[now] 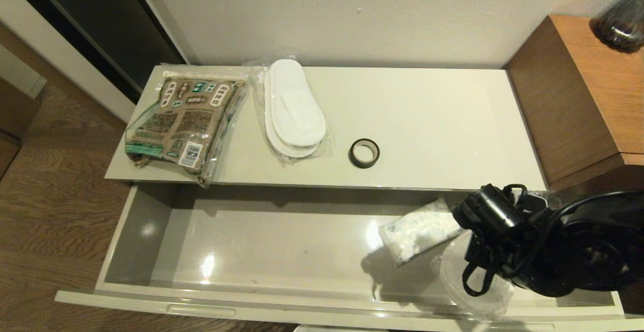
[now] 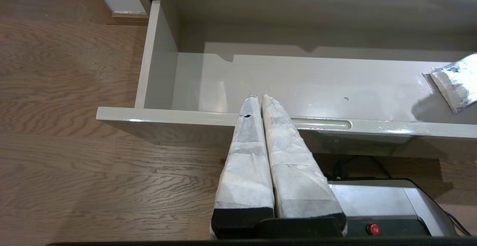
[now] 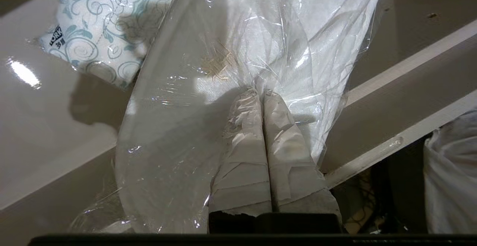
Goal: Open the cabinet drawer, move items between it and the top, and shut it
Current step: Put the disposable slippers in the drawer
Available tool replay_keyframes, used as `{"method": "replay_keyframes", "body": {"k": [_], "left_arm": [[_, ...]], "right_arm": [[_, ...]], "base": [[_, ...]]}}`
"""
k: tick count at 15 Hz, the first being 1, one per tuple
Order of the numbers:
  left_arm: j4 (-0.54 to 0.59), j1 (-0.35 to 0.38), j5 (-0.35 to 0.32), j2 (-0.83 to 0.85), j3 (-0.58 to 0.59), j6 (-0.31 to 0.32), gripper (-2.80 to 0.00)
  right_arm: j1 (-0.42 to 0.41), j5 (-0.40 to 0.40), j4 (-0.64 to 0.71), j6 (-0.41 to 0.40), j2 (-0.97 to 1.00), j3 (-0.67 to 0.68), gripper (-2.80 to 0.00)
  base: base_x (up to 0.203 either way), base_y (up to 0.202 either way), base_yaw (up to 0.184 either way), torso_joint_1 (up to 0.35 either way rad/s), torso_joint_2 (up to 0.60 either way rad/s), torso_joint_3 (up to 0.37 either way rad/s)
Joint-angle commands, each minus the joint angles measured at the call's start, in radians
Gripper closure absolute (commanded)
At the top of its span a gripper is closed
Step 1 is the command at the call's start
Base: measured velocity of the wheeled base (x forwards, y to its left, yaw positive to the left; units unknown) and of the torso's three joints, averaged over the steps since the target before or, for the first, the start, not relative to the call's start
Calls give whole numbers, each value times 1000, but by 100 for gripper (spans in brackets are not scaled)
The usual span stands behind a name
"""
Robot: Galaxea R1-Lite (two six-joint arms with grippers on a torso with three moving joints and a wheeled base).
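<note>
While the drawer (image 1: 151, 231) is standing pulled out, your right end effector (image 3: 262, 93) is hanging over its 4 o'clock corner, fingers closed and pinching the clear wrap of a slipper pair (image 3: 193, 100), just beside the sachet (image 1: 417, 231). Sitting on the top (image 1: 432, 120) are the packet (image 1: 183, 120) at 9 o'clock, the second slipper pair (image 1: 294, 108) and the tape roll (image 1: 364, 153) near centre. Your left end effector (image 2: 260, 97) is idling closed and empty at the drawer's front, beside a slot handle (image 2: 320, 123).
</note>
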Motion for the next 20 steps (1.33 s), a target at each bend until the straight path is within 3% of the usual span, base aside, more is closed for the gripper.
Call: {"method": "replay_keyframes", "body": {"k": [1,5,9,10,16,20], "left_arm": [[0,0,0,0,0,0,0],[0,0,0,0,0,0,0],[0,0,0,0,0,0,0],[0,0,0,0,0,0,0],[0,0,0,0,0,0,0],[0,0,0,0,0,0,0]], "right_arm": [[-22,-4,0,-17,66,-87,0],[-63,-4,3,-50,140,-185,0],[-68,-5,-1,-61,187,-201,0],[-68,-8,-1,-60,190,-201,-280],[-56,-5,20,-100,81,-178,-280],[51,73,127,-118,-107,-184,-280]], "base": [[0,0,0,0,0,0],[0,0,0,0,0,0],[0,0,0,0,0,0],[0,0,0,0,0,0],[0,0,0,0,0,0],[0,0,0,0,0,0]]}}
